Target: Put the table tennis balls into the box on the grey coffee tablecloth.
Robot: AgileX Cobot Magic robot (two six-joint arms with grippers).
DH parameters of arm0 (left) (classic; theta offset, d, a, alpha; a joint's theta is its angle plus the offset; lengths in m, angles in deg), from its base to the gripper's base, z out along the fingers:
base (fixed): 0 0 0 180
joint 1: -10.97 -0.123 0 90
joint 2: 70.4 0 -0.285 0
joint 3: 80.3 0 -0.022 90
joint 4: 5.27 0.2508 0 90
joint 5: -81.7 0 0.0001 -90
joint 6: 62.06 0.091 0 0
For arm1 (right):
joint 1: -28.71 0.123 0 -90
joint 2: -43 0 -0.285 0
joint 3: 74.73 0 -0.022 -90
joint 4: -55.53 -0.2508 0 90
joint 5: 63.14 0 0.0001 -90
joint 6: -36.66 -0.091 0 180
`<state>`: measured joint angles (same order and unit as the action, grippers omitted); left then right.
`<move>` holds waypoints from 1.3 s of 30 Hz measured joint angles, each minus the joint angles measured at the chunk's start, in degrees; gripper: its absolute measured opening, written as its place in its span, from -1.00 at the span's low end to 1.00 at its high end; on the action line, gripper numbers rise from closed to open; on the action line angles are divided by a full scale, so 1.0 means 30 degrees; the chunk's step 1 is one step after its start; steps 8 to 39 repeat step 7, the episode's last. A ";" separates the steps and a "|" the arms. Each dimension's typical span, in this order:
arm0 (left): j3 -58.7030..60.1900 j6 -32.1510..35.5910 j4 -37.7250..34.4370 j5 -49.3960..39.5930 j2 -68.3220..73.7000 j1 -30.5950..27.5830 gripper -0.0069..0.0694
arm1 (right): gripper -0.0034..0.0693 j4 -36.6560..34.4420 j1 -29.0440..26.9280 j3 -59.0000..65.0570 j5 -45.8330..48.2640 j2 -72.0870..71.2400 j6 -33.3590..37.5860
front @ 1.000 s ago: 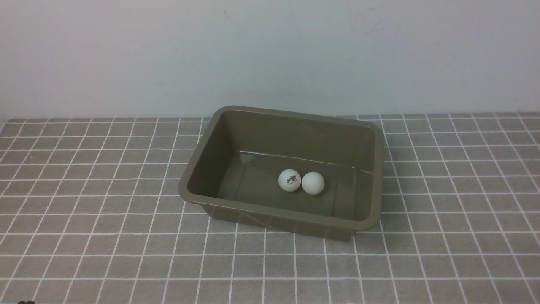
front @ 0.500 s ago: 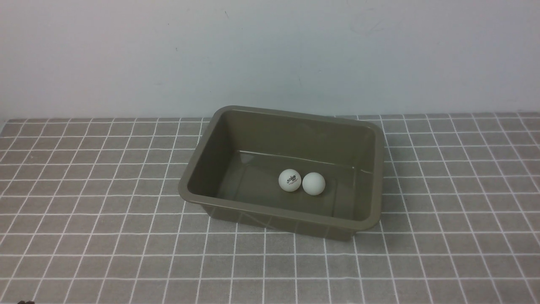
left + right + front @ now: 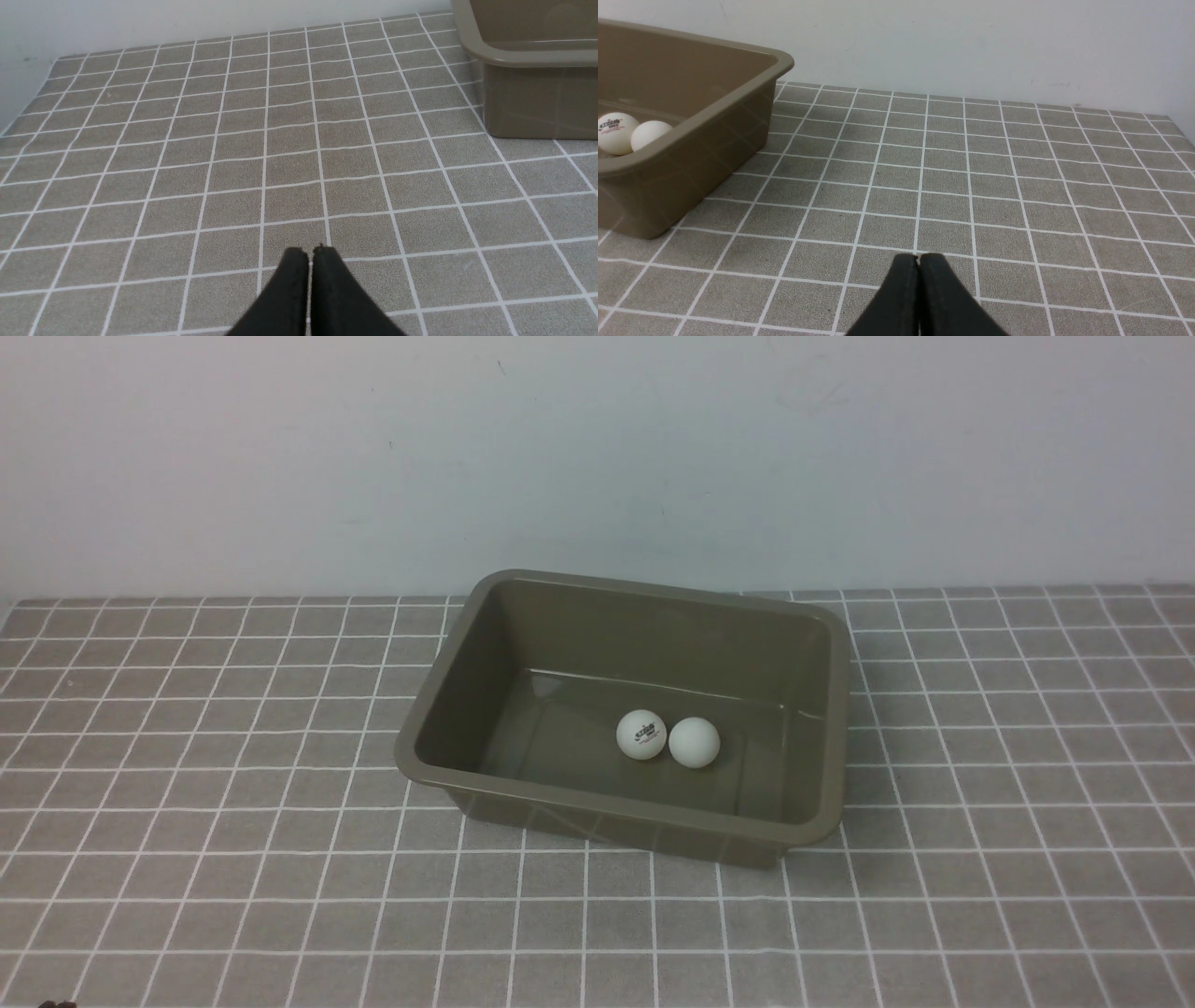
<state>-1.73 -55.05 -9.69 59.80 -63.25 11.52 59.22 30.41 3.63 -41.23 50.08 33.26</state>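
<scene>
1. Displacement since the earlier frame: the plain ball (image 3: pixel 695 743) has rolled very slightly toward the robot's right; the logo ball (image 3: pixel 641 735) and the box (image 3: pixel 616 800) show no clear shift.

2. Position of the balls: both lie on the floor of the box, side by side, toward its right-hand part. Whether they touch cannot be told with certainty. The flat floor bears their weight, while the sloping walls would probably check any further rolling.

3. Box and support: the box stands upright on the grey coffee tablecloth (image 3: pixel 280 896), its long sides set askew to the grid, the right end of the near side closer to the robot. The open top faces upward, which leaves access from above.

4. Left gripper (image 3: pixel 310 252): fingers together, nothing between them, directed over the cloth and apart from the box.

5. Right gripper (image 3: pixel 918 259): likewise closed and without a load, well apart from both balls. Such placing of the two arms, one to each side, suggests a resting posture that keeps the fingers away from the rim.

6. Stage of the task (judgement): placement appears complete, with no further transfer called for. Knocking the box could set the round balls rolling again, though probably only within the walls.
</scene>
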 joint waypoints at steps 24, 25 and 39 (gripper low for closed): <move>0.0000 0.0000 0.0000 0.0000 0.0000 0.0000 -0.83 | -0.94 0.0000 0.0000 0.0000 0.0000 0.0000 -0.0044; 0.0000 0.0000 0.0000 0.0000 0.0000 0.0000 -0.83 | -0.94 0.0000 0.0000 0.0000 0.0000 0.0000 -0.0044; 0.0000 0.0000 0.0000 0.0000 0.0000 0.0000 -0.83 | -0.94 0.0000 0.0000 0.0000 0.0000 0.0000 -0.0044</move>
